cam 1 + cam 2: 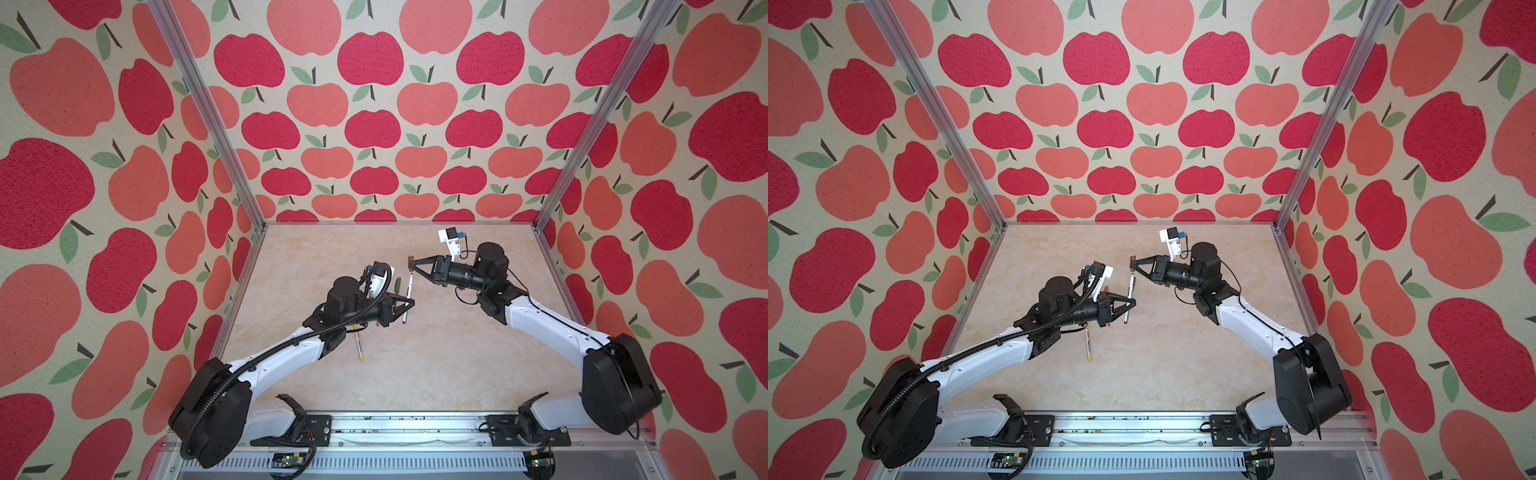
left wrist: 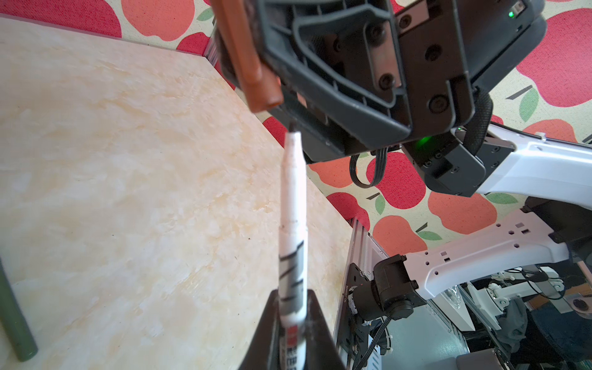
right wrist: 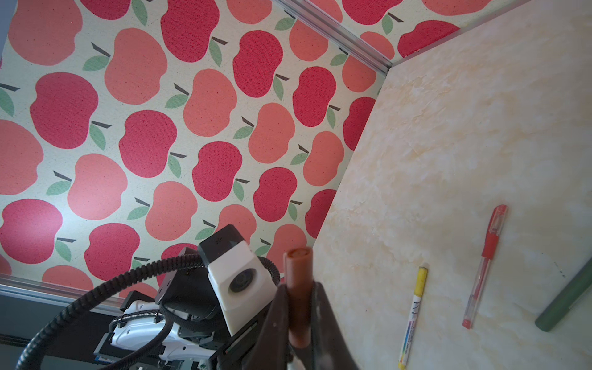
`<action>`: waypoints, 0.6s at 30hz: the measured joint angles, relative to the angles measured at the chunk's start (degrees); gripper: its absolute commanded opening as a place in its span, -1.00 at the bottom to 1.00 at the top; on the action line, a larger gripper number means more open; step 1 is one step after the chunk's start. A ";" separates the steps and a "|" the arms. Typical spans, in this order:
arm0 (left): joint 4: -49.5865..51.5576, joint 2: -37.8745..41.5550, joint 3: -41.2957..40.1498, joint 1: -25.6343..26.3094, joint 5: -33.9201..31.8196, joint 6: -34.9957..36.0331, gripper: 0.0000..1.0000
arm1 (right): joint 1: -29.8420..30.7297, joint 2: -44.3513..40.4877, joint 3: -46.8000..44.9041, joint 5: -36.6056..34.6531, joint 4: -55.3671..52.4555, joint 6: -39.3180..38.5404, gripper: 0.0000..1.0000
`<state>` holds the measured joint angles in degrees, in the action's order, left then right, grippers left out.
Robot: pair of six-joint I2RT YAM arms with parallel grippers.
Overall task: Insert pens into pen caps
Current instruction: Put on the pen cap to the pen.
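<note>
My left gripper [image 1: 411, 303] [image 1: 1133, 302] [image 2: 292, 298] is shut on the white-barrelled pen [image 1: 409, 287] [image 1: 1130, 287] [image 2: 293, 205], above the table's middle. The pen's dark tip points toward the back wall. My right gripper [image 1: 411, 263] [image 1: 1133, 263] [image 3: 299, 288] is shut on the maroon-brown pen cap [image 1: 410, 259] [image 1: 1132, 259] [image 2: 248, 61] [image 3: 298, 272]. In the left wrist view the pen tip sits just short of the cap's open end and slightly to one side. Both top views show tip and cap nearly meeting; whether they touch I cannot tell.
On the marble table [image 1: 436, 353] lie a yellow-ended white pen [image 1: 359, 345] [image 1: 1088, 345] [image 3: 415, 307], a red pen [image 3: 485, 262] and a dark green pen [image 1: 398, 284] [image 2: 14, 320] [image 3: 567, 298], all under or beside my left arm. Apple-patterned walls close in three sides.
</note>
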<state>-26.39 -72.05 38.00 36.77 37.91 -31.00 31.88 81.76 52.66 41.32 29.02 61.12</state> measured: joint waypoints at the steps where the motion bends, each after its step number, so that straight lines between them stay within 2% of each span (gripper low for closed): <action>1: 0.00 0.00 0.00 0.00 -0.04 0.02 -1.00 | 0.00 0.02 0.00 0.00 -0.07 0.00 -0.86; 18: 0.04 0.00 0.00 -0.02 -1.11 0.02 -1.00 | 0.74 0.02 0.02 0.39 -0.17 -0.24 -0.86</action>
<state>-26.35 -72.05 38.00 36.75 36.80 -30.98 32.62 81.78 52.69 41.71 28.84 60.88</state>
